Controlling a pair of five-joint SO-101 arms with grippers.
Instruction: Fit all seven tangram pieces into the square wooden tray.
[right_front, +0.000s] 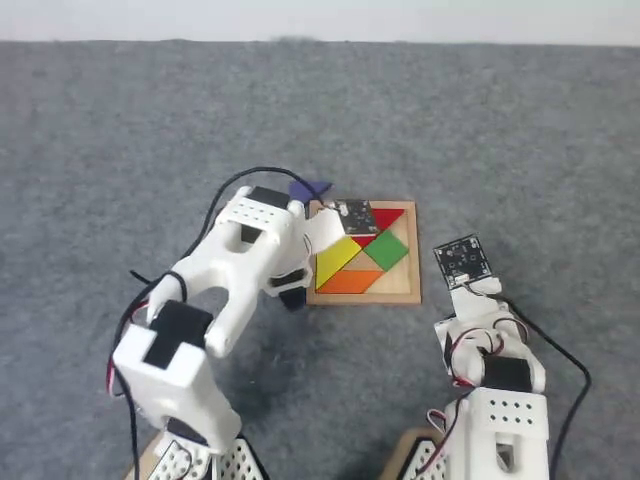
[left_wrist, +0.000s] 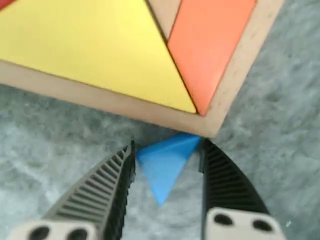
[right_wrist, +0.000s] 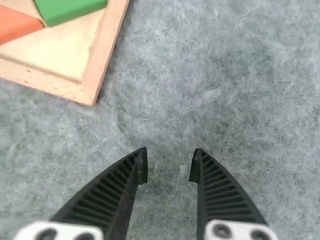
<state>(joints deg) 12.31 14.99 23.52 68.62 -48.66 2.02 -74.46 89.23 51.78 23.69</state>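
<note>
Ribbed black fingers of the left gripper (left_wrist: 167, 150) dominate the foreground of the left wrist view, drawn in around a blue triangle (left_wrist: 162, 170) but not yet gripping it. That piece sits on the grey carpet (right_front: 150, 130) just outside one corner of the square wooden tray (left_wrist: 100, 97), its upper edge almost at the rim.

Inside the tray, toward the top of the same view, a large yellow triangle (left_wrist: 90, 45) lies beside an orange piece (left_wrist: 210, 45), with a sliver of bare wood between them.

Seen from the high view, the left arm reaches from the lower left of the frame to the tray's left side. The tray (right_front: 412, 290) sits just right of centre, with the yellow triangle (right_front: 335, 262) at its left, the orange piece (right_front: 350, 283) along its bottom edge, a green square (right_front: 387, 250) at its right and a red triangle (right_front: 385, 218) at its top. Bare wood shows in the tray's lower right. A purple piece (right_front: 308, 188) lies on the carpet just off the tray's upper left corner.

At the lower right of the high view stands the right arm. The right gripper (right_wrist: 167, 167) is parted about halfway over bare carpet and holds nothing; a tray corner (right_wrist: 95, 75) with the green square (right_wrist: 65, 9) and the orange piece (right_wrist: 15, 27) lies in the upper left of its wrist view.
</note>
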